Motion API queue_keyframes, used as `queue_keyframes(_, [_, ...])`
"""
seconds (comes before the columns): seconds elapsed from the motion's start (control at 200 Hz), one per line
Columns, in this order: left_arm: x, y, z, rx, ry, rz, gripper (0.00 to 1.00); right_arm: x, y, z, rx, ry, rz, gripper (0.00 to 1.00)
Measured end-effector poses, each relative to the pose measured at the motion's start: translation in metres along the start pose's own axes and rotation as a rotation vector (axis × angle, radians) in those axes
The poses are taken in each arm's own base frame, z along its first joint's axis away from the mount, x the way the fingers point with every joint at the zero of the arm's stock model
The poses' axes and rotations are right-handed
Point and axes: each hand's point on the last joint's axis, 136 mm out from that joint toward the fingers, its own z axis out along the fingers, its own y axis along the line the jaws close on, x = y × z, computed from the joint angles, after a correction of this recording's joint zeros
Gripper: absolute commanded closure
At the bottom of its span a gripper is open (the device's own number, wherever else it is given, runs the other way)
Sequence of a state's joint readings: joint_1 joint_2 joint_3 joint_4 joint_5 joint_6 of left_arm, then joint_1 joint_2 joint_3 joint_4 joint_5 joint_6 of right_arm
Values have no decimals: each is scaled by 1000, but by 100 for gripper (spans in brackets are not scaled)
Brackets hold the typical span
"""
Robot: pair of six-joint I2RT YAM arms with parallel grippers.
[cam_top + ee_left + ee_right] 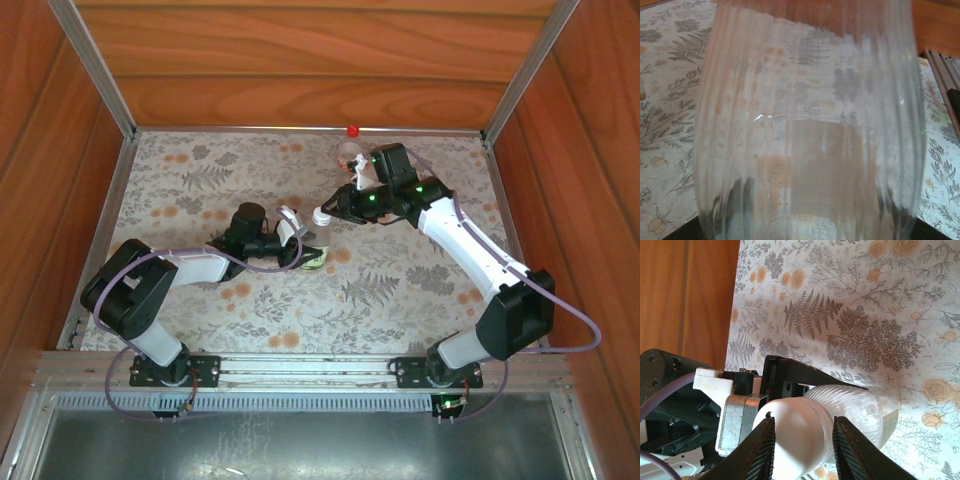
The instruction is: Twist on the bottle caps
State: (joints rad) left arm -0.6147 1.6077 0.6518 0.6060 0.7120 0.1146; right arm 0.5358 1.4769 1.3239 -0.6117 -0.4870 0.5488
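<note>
Near tabletop [200, 180] centre my left end effector [300, 245] clamped the green-labelled bottle [810, 150]; my right end effector [803, 419], from 2 o'clock, pinched the white cap [800, 440] at its mouth, which I judged needed square seating before twisting.

A robot test booth: wood-panel walls [300, 60], aluminium frame [93, 65], floral-print tabletop [400, 290].

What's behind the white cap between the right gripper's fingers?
A clear ribbed bottle. The white cap hides its mouth, so I cannot tell how far it is screwed on.

Wood-panelled walls [300, 60] enclose a floral-print tabletop [200, 180] — aluminium rails [300, 365] along the near edge.
</note>
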Motion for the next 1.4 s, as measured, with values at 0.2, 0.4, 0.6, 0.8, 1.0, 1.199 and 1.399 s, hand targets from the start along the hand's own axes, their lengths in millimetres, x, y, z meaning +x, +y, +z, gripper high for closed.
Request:
queue_keyframes(0.2, [-2, 0, 0, -1, -7, 5, 48, -1, 1, -6, 23, 1, -19, 56])
queue_keyframes(0.4, [-6, -1, -2, -2, -16, 13, 48, -9, 10, -13, 20, -18, -58, 67])
queue_keyframes(0.6, [-8, -1, -2, -2, -22, 17, 48, -13, 11, -9, 20, -7, -68, 73])
queue_keyframes(0.8, [-8, -1, -2, -3, -22, 16, 48, -11, 8, -5, 22, 10, -64, 80])
queue_keyframes(1.0, [-8, -1, -2, -2, -21, 14, 48, -12, 7, -5, 21, 7, -65, 86])
queue_keyframes(1.199, [-7, -1, -2, -3, -17, 3, 48, -11, 7, -6, 17, 11, -61, 87])
queue_keyframes(1.399, [-6, -1, -2, -3, -12, -5, 48, -6, 5, -8, 12, 7, -61, 85])
